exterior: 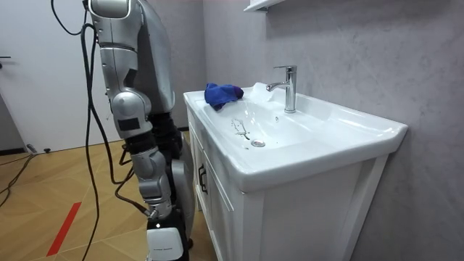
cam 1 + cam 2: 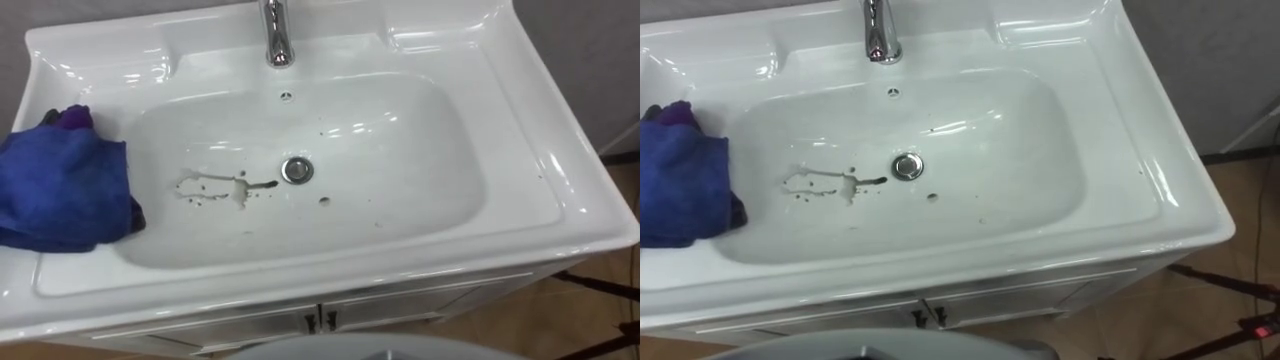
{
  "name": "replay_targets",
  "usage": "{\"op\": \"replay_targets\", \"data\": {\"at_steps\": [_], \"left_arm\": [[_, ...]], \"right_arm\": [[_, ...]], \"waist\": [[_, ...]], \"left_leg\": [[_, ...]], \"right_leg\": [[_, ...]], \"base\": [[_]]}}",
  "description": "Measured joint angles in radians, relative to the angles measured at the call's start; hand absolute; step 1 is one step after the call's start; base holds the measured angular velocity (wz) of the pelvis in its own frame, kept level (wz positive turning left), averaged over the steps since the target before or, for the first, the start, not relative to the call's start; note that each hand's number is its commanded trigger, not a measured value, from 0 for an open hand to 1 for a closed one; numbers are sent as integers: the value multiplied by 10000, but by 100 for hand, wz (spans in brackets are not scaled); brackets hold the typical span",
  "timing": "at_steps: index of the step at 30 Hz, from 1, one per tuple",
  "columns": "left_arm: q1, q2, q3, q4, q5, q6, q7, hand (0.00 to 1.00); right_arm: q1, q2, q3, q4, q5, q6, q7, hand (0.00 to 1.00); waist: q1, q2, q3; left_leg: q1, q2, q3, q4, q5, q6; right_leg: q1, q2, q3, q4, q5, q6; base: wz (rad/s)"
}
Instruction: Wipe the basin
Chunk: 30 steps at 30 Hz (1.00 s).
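You've got a chrome tap (image 2: 277, 35) at top centre, white cabinet doors (image 2: 400, 308) along the bottom, and wooden floor (image 2: 545, 325) at lower right.

Glossy white basin (image 2: 560, 190), soft blue cloth (image 2: 62, 190)

— So where are we?
— A bathroom, by the look of it: a white ceramic basin (image 2: 565, 205) with a chrome faucet (image 2: 277, 35) and a round drain (image 2: 297, 170).
— And underneath?
— A white vanity cabinet (image 1: 304, 210) with doors, set against a grey plastered wall (image 1: 377, 58), with a wooden parquet floor (image 1: 51, 188) beside it.
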<state>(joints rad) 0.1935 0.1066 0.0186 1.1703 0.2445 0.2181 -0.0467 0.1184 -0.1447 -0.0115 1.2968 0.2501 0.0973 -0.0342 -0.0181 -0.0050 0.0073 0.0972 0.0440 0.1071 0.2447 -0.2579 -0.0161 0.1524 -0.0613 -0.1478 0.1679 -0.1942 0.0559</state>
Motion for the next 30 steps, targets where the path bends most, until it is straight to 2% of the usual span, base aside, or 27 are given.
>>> {"op": "replay_targets", "data": {"at_steps": [3,7,11,17,21,24,27,30], "left_arm": [[-2,-5,282,68,-302,19,96,0],[325,-23,977,52,-1104,5,400,0],[508,11,1416,59,-1929,-1,830,0],[635,91,2226,53,-3349,-163,1502,0],[726,418,3274,-102,-4057,-183,2124,0],[653,712,4152,-164,-4211,-418,2819,0],[824,825,4789,-699,-4536,-678,3516,0],[827,1099,5536,-1514,-4745,-741,4490,0]], "right_arm": [[-35,-1,-16,163,3,6,4,0],[-87,-38,-119,239,-88,67,6,0],[-96,-119,-120,228,-152,147,15,0],[-35,-320,-138,206,-151,275,23,0],[-15,-559,-509,202,-277,367,10,0],[-40,-699,-612,206,-282,352,25,0],[-20,-788,-632,162,-284,346,18,0],[-44,-804,-1078,62,-367,314,-47,0]], "waist": [[-3,38,-32],[1,112,-54],[37,189,-36],[313,395,-23],[595,618,-17],[845,708,-4],[1071,783,12],[1118,898,-46]], "left_leg": [[24,0,-31,-58,0,0],[15,-9,-47,-32,1,0],[-11,-34,-148,-56,1,1],[24,-50,-267,-46,4,2],[21,-64,-332,-46,13,-3],[22,-89,-428,-70,42,-10],[-2,-106,-465,-72,51,-6],[-54,-156,-688,-53,66,-1]], "right_leg": [[45,-1,-57,-7,0,-1],[62,-4,-99,-10,1,-1],[80,-31,-311,-3,0,-1],[230,-52,-493,-6,0,-1],[222,-52,-538,2,0,0],[236,-62,-608,-14,-2,3],[302,-69,-622,-25,-2,3],[292,-93,-835,-33,-5,6]], "base": [[2],[0],[8],[5],[4],[8],[5],[18]]}}
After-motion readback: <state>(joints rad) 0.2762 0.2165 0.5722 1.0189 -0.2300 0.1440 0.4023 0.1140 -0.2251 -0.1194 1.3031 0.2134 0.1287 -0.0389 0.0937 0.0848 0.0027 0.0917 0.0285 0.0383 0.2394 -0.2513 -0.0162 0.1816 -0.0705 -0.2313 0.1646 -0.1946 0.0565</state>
